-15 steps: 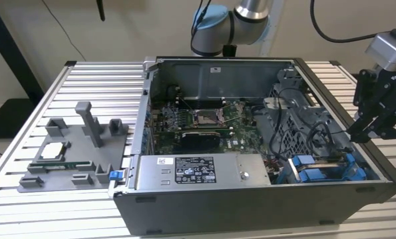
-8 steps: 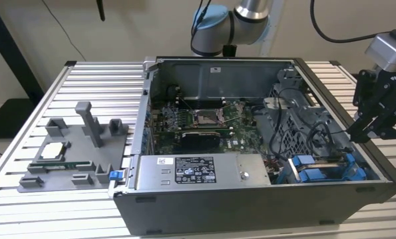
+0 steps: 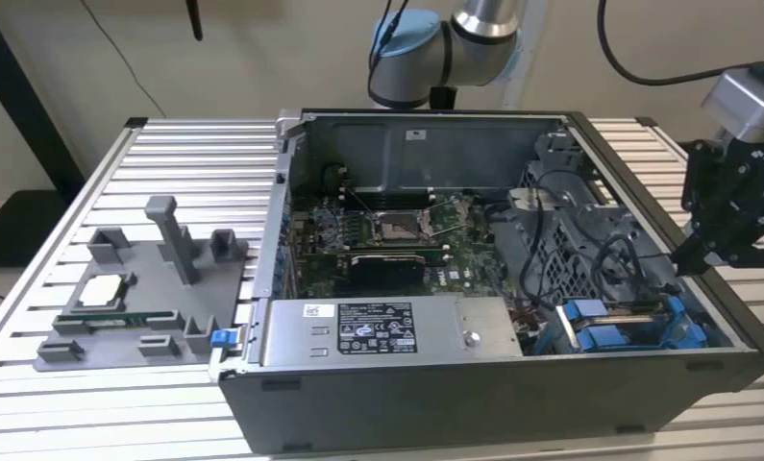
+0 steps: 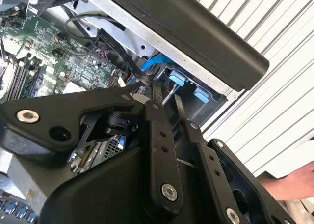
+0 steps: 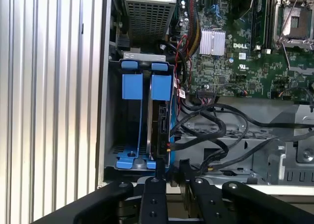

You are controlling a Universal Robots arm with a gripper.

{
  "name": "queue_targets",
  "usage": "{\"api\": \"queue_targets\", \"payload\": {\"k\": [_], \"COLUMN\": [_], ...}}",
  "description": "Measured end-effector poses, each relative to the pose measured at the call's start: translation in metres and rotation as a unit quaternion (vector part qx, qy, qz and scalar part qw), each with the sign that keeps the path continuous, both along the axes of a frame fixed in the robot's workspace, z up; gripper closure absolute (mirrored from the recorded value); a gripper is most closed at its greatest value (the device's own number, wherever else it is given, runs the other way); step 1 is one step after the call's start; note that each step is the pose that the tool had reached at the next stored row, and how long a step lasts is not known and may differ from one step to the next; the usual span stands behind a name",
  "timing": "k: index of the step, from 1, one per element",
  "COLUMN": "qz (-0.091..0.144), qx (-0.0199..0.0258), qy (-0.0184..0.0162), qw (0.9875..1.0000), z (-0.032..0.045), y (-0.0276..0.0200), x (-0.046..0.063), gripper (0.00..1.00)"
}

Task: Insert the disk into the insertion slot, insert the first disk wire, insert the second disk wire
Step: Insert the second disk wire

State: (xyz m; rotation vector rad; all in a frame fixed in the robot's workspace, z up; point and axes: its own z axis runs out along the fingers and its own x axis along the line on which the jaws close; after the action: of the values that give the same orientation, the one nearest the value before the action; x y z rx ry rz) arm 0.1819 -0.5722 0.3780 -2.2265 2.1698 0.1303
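Note:
The disk (image 5: pixel 160 128) stands on edge inside the insertion slot (image 5: pixel 128 135), the blue-framed bay at the case's front corner (image 3: pixel 626 331), between blue carrier tabs. My gripper (image 3: pixel 680 267) hangs just above that bay at the exterior view's right. In both wrist views its fingers stand apart, and a black disk wire (image 4: pixel 128 64) runs from the cable bundle (image 5: pixel 206 135) down to the tips of my gripper (image 5: pixel 171 169). The gripper (image 4: pixel 167 94) appears open near that wire's end. I cannot tell whether any wire is plugged into the disk.
The open computer case (image 3: pixel 484 403) lies on a slatted metal table (image 3: pixel 163 154). Inside are the motherboard (image 3: pixel 395 230), a grey power-supply box (image 3: pixel 382 331) and a perforated cage with cables (image 3: pixel 574 250). A grey fixture with parts (image 3: pixel 138 298) stands on the exterior view's left. A person's hand (image 4: pixel 287 184) rests on the table.

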Motion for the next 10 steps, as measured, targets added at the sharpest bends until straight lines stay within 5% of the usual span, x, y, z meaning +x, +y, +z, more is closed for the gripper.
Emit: {"api": "queue_targets", "payload": {"k": [10], "qz": [-0.001], "qx": [0.0], "qy": [0.0], "qw": [1.0], "z": [-0.0029], "y": [0.0], "x": [0.0], "gripper": [0.0]}}
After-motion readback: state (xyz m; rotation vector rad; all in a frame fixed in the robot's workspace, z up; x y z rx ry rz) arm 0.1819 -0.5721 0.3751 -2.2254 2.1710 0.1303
